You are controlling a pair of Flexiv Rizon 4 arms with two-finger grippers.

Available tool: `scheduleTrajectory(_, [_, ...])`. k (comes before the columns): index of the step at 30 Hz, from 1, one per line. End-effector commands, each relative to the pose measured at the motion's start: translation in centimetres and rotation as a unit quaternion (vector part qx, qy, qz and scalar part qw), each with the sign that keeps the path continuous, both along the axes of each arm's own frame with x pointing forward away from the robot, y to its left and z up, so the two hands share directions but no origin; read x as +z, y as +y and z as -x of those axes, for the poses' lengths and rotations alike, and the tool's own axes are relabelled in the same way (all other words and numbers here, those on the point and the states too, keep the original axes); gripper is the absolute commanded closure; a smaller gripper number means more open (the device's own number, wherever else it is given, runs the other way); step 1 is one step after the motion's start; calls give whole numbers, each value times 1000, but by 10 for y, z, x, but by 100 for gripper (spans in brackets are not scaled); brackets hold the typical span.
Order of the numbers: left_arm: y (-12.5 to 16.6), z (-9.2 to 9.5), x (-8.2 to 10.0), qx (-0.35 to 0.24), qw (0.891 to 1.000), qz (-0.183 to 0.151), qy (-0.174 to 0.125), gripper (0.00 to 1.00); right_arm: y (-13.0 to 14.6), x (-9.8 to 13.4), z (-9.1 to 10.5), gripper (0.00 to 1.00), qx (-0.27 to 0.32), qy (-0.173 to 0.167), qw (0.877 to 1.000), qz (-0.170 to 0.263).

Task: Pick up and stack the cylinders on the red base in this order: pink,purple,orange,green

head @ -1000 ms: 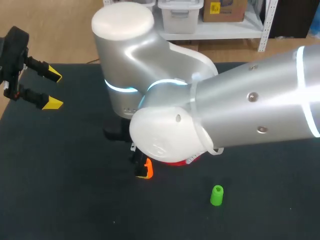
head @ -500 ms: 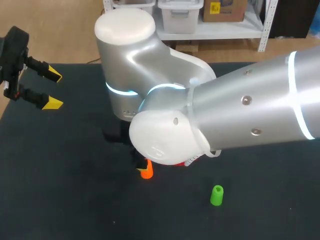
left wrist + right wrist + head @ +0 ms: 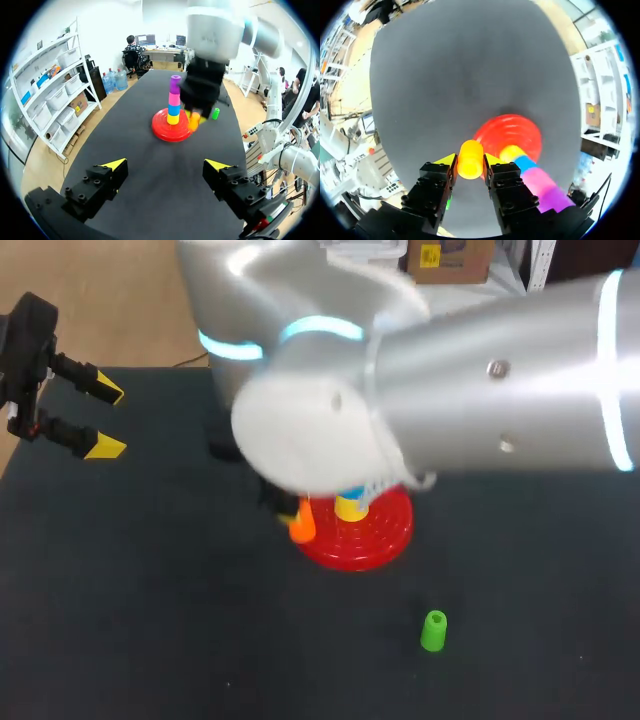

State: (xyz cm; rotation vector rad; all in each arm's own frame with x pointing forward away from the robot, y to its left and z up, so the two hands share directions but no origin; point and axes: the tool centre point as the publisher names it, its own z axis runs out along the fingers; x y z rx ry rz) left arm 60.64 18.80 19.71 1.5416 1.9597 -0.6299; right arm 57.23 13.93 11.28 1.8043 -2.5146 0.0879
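My right gripper [image 3: 470, 163] is shut on the orange cylinder [image 3: 469, 152], held above the table beside the red base [image 3: 506, 131]. On the base stands a stack of a yellow, a blue, a pink [image 3: 540, 181] and a purple cylinder [image 3: 558, 203], purple on top [image 3: 175, 80]. In the head view the orange cylinder [image 3: 302, 524] shows just left of the red base [image 3: 375, 540], and my right arm hides most of the stack. The green cylinder [image 3: 433, 630] stands alone near the front. At the table's far left my left gripper [image 3: 102, 420] is open and holds nothing.
My big right arm [image 3: 450, 390] reaches from the right across the middle of the black table [image 3: 150, 620] and hangs over the base. The dark mat around the base and the green cylinder is bare.
My right gripper closed on the orange cylinder, then lifted it off the table and carried it back toward the red base. The left arm has not moved.
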Motion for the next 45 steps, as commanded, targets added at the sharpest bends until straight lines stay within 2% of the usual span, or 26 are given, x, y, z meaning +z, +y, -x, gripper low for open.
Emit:
scheduleTrajectory(1, [1, 0, -1, -1, 1000, 2, -2, 0, -15, 70, -10, 100, -21, -21, 999, -14])
scheduleTrajectory(7, [1, 0, -1, -1, 1000, 2, -2, 0, -32, 125, -29, 100, -66, -56, 995, -38])
scheduleTrajectory(12, [1, 0, -1, -1, 1000, 2, -2, 0, -46, 141, -39, 100, -97, -75, 991, -49])
scheduleTrajectory(19, [1, 0, -1, -1, 1000, 2, -2, 0, -65, 134, -56, 100, -139, -79, 985, -59])
scheduleTrajectory(25, [1, 0, -1, -1, 1000, 2, -2, 0, -61, 122, -63, 100, -147, -77, 984, -67])
scheduleTrajectory(33, [1, 0, -1, -1, 1000, 2, -2, 0, -63, 112, -68, 100, -155, -70, 984, -57])
scheduleTrajectory(45, [1, 0, -1, -1, 1000, 2, -2, 0, -67, 112, -68, 100, -159, -56, 984, -55])
